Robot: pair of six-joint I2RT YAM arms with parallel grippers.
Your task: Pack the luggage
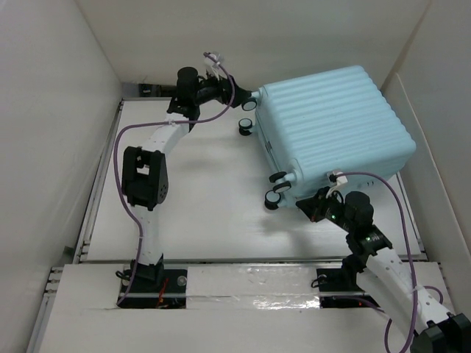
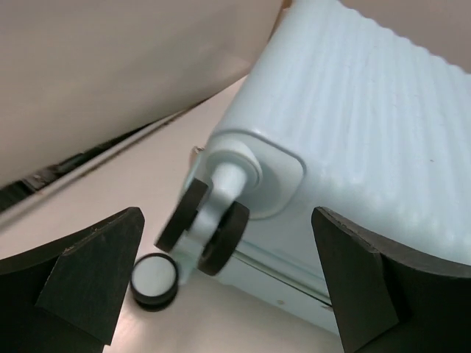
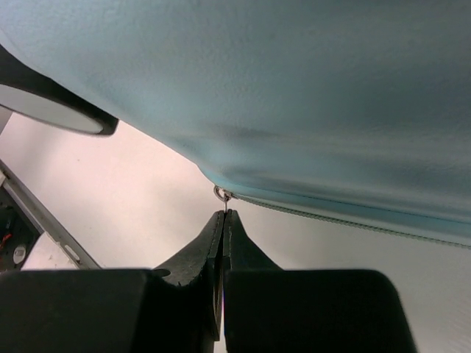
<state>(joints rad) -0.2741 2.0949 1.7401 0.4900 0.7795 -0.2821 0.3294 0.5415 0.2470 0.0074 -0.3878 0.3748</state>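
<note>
Nearest you, your right gripper [image 3: 223,215] is clenched at the near corner of the luggage [image 1: 335,125]. Its tips are closed on the small metal zipper pull [image 3: 221,194], where the zip track [image 3: 331,211] rounds the corner. That grip looks meant for running the zip, since the case is shut and nothing can be packed until it opens.

The pale aqua case lies flat on one broad shell on the right half of the table [image 1: 199,184], with its right side close to the side wall [image 1: 434,88]. It is turned askew, so its near-left corner swings toward your right arm. The wheels [image 1: 274,190] all line its left edge and face the middle of the table. The wheel-to-top axis therefore runs roughly left to right across the table, and the ribs run along it. From above the outline looks almost square, so treat that as the long axis only by judgement.

Farthest away, your left gripper [image 2: 227,217] is released, its jaws spread wide and holding nothing. The dark fingers [image 2: 88,279] stand either side of the far corner's spinner wheel [image 2: 221,235] and touch neither it nor the shell. Placed there, the gripper reads as a guard at the far end, ready to steady the case against the tug on the zip
</note>
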